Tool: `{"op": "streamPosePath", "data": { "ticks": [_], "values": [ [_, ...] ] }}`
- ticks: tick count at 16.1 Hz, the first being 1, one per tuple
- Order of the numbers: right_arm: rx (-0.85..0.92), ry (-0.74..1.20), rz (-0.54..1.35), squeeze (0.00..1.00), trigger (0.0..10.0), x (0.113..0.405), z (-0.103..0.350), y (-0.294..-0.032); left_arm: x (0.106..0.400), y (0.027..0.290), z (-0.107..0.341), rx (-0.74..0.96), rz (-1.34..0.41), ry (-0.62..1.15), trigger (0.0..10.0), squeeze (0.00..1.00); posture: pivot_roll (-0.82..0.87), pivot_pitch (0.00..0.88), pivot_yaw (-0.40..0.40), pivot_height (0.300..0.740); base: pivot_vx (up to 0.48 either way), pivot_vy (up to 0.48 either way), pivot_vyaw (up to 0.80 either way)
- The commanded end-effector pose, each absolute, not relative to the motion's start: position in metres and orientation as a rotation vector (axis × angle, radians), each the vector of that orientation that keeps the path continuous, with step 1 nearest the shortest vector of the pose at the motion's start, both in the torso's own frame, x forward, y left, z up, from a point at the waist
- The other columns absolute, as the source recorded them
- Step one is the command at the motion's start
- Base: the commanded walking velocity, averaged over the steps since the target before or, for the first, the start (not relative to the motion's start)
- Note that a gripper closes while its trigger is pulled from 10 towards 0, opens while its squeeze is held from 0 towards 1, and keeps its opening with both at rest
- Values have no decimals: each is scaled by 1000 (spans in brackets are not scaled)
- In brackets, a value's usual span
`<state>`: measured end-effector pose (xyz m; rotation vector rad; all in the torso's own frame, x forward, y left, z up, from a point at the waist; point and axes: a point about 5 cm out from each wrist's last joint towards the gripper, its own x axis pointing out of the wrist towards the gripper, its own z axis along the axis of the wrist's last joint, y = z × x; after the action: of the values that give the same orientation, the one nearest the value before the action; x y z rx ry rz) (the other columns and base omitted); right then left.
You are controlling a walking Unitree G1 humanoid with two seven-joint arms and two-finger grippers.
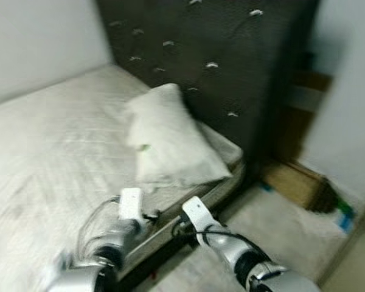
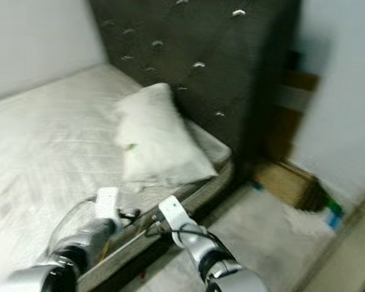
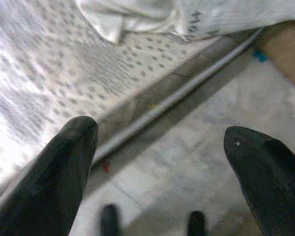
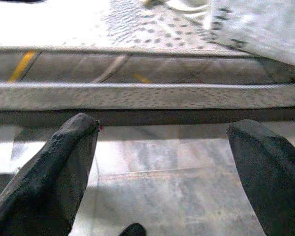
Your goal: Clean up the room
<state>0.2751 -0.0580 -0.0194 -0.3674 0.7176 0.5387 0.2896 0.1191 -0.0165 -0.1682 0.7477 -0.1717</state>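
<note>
Flanking mattress edge (image 4: 137, 93) — bare floor (image 4: 167, 167) beside.

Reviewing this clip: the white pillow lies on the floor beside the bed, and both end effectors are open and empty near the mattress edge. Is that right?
Not quite. The white pillow lies on the mattress, leaning toward the dark headboard, not on the floor; the left eye view shows this. The rest holds: the left end effector and the right end effector are open and empty near the mattress edge.
</note>
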Motion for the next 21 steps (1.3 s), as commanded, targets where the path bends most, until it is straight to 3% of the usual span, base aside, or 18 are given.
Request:
{"op": "streamPosePath", "data": {
  "ticks": [1, 6, 9, 21],
  "values": [
    [-365, 708, 560, 0, 10000, 276, -17, -51, 292, 132, -15, -169, -134, 734, 10000, 0, -136, 0, 47, 740, 0, 0, 800],
    [-365, 707, 564, 0, 10000, 275, -17, -50, 293, 131, -14, -136, -153, 731, 10000, 0, -136, 0, 46, 740, 0, 0, 785],
    [-351, 711, 556, 0, 10000, 275, -17, -51, 293, 128, -13, -162, -179, 721, 10000, 0, -137, 0, 46, 740, 0, 0, 0],
    [-361, 704, 567, 0, 10000, 276, -16, -49, 295, 129, -12, -157, -177, 717, 10000, 0, -138, 0, 46, 740, 296, 0, 0]
  ]
}}
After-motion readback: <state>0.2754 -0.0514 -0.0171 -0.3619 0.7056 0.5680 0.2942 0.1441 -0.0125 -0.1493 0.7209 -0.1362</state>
